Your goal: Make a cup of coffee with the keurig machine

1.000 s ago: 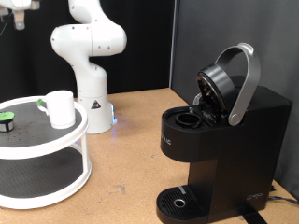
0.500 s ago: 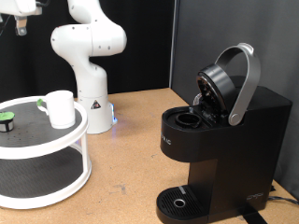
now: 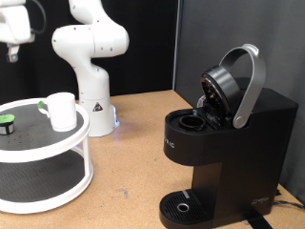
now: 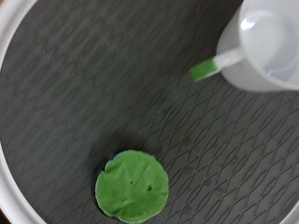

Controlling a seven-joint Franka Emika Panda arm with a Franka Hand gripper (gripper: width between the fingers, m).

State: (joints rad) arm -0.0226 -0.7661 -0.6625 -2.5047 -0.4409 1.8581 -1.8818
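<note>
White arm's gripper (image 3: 13,52) hangs above the green pod (image 3: 7,121), beside the cup (image 3: 62,111).

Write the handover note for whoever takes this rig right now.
Gripper: at the exterior view's top left, above the round stand; holds nothing visible.
Cup: on the stand's top tier, empty in the wrist view.
Pod: green-topped, on the same tier, apart from the cup.
Keurig: lid raised, pod holder empty, nothing on the drip tray.
Done: lid open.
Left: pod not loaded, cup not placed, lid not closed, no brew.

Wooden table (image 3: 133,153) under two-tier tray (image 3: 43,157), keurig machine (image 3: 224,143), robot base (image 3: 95,114).
</note>
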